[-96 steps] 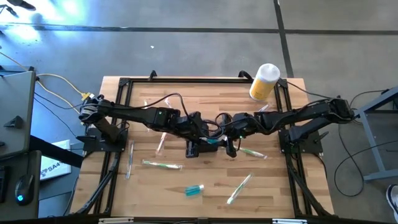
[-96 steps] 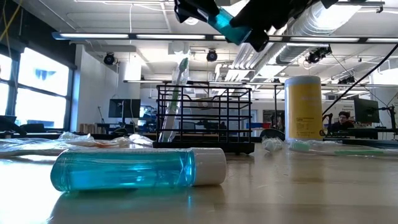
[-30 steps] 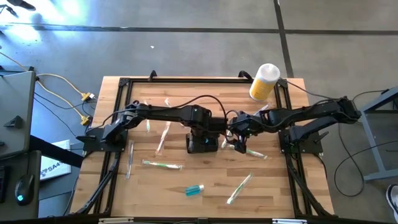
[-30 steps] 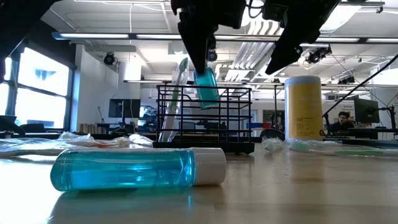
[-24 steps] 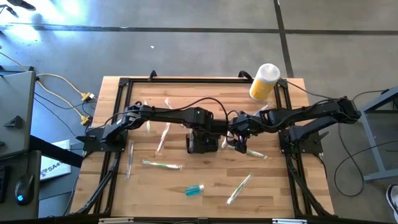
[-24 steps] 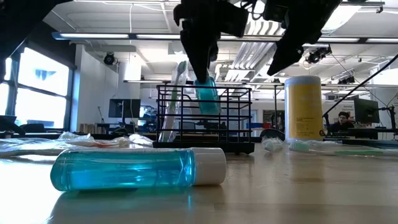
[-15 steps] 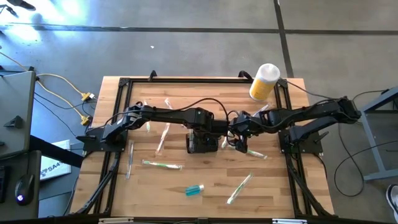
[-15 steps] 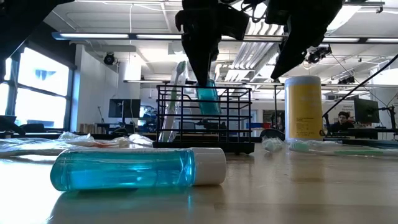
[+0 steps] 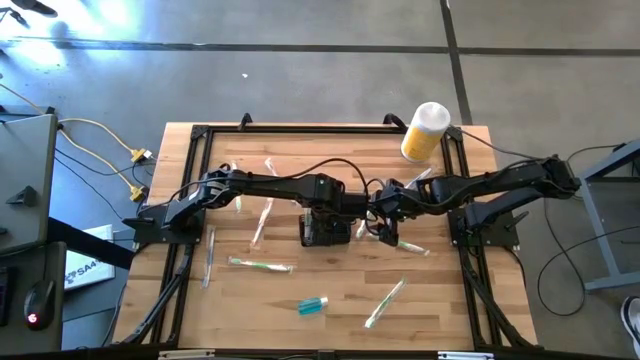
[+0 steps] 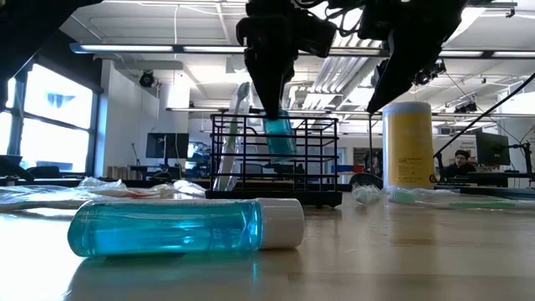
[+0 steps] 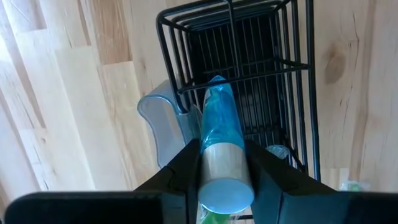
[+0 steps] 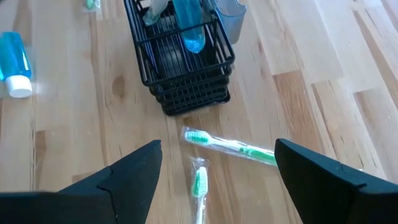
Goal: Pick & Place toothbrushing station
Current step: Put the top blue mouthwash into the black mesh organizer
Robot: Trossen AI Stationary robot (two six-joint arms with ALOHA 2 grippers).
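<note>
- While the left gripper (image 11: 219,171) hangs over the middle of the table, its fingers are closed on a small blue bottle (image 11: 222,146) held by its white cap end, with the blue end pointing down into the toothbrushing station (image 9: 323,229). Judging by this, the step in hand is lowering that bottle into the caddy.
- As a judgement, the next move calls for sinking the bottle until it bears on the mesh floor, then parting the fingers and lifting straight up so that the wire rim is not caught.
- From the low view the bottle's blue tip is already below the caddy's top wire, with a toothbrush (image 10: 236,134) standing tilted at one end of the same basket.
- Against one long side of the caddy, the left wrist view shows a clear plastic cup (image 11: 163,127) touching the wires; whether it is inside a compartment or just outside I cannot tell.
- Further right, the right gripper (image 12: 214,171) waits just beside the caddy, fingers spread wide and holding nothing, above two wrapped toothbrushes (image 12: 230,147) lying on the wood.
- Nearer the front edge lies a second blue bottle (image 9: 313,305), on its side.
- At the far right corner stands a yellow cylinder (image 9: 425,131) with a white lid, well apart from the caddy.
</note>
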